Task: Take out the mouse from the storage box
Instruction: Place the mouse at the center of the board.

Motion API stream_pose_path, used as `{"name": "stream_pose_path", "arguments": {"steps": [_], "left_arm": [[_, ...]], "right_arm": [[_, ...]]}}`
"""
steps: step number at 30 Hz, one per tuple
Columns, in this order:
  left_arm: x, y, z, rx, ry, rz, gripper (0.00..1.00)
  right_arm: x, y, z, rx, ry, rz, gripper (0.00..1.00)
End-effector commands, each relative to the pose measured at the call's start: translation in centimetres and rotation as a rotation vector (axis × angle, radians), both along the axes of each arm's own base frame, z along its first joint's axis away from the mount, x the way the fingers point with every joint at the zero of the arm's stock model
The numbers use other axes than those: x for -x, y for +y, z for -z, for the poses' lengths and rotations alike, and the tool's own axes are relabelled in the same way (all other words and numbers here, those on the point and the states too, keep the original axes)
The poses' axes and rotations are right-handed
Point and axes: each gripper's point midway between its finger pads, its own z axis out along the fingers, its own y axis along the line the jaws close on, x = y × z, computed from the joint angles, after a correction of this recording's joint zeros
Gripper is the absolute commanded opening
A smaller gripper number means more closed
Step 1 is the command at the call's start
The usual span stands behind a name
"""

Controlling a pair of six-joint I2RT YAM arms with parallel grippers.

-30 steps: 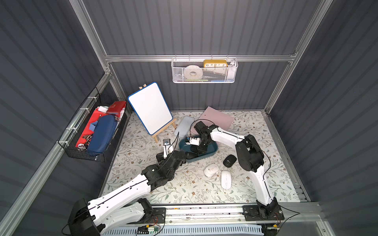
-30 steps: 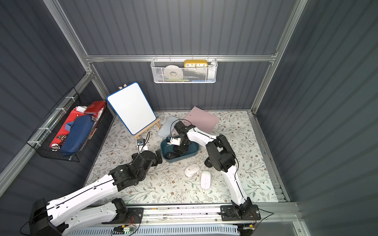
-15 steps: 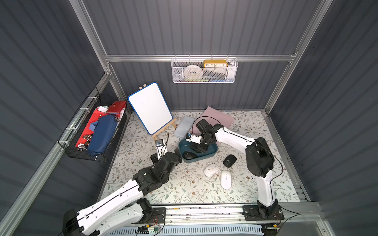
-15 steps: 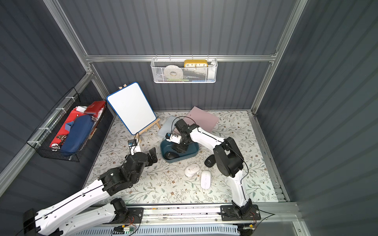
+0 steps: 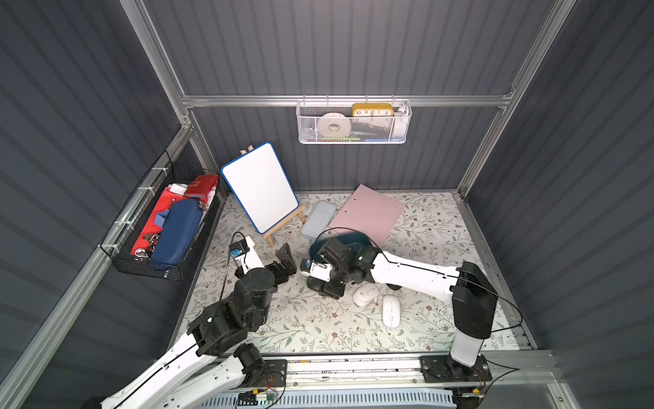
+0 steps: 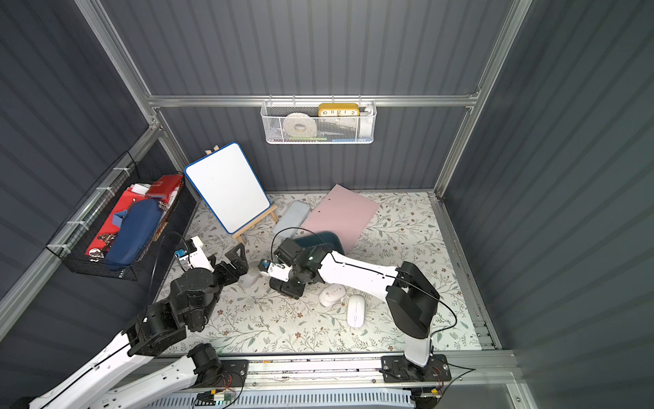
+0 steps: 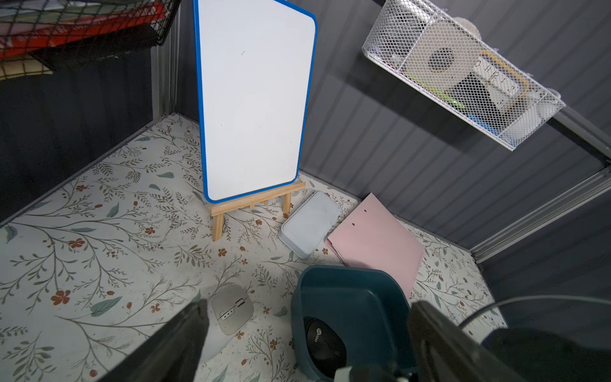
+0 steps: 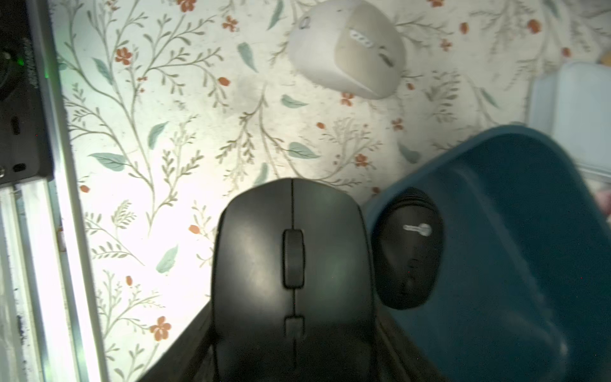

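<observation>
Nearest the front rail, two white mice [image 5: 391,311] lay side by side on the floral counter [image 5: 318,329]. Just beyond them the right pincer [image 5: 327,287] pointed downward, closed on a black mouse [image 8: 291,264] that sat outside the storage box [image 8: 515,198], just beside its rim; whether the mouse touched the counter could not be told. A second black mouse [image 8: 410,251] lay inside the teal box against its near wall. The right arm covered much of the box in both top views. The left pincer [image 5: 287,261] hung with its jaws wide and nothing between them, near a grey mouse [image 7: 231,309] on the counter beside the box. Farther back lay a grey-blue lid [image 5: 318,219] and a pink folder [image 5: 368,212], the folder's edge passing behind the box's far rim. A whiteboard [image 5: 260,186] leaned on a small wooden easel [image 5: 283,225]. A black wire basket [image 5: 120,244] hung on the left wall, and a white mesh basket [image 5: 354,136] with a yellow clock [image 5: 372,110] on the back wall.
</observation>
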Motion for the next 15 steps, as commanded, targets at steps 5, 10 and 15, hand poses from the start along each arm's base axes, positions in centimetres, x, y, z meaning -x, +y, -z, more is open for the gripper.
{"name": "stream_pose_path", "arguments": {"steps": [5,10,15], "left_arm": [[0.9,1.8,-1.1,0.021,-0.041,-0.021,0.99],[1.1,2.0,-1.0,0.019,-0.036,-0.028,0.99],[1.2,2.3,-1.2,0.032,-0.038,-0.033,0.99]], "right_arm": [[2.3,4.3,5.1,0.033,0.034,0.086,0.35],[3.0,6.1,7.6,0.069,0.02,0.101,0.36],[2.7,6.4,8.2,0.055,0.02,0.131,0.51]]}}
